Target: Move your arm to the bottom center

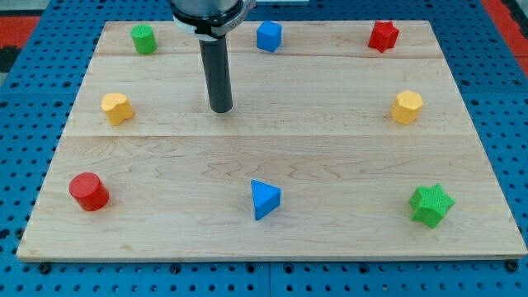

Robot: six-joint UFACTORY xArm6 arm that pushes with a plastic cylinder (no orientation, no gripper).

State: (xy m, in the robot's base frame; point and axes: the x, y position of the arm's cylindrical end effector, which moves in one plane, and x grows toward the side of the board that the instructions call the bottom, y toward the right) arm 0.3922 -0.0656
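My tip [221,109] rests on the wooden board [346,157] in its upper middle, left of centre. It touches no block. The blue triangle block [264,199] lies well below it, near the bottom centre. The blue cube [269,36] is up and to the right of the rod. The yellow block [116,108] is far to the tip's left.
A green cylinder [143,39] sits at the top left, a red star [383,35] at the top right, a yellow block [407,107] at the right, a red cylinder [88,191] at the bottom left, a green star [431,205] at the bottom right. Blue pegboard surrounds the board.
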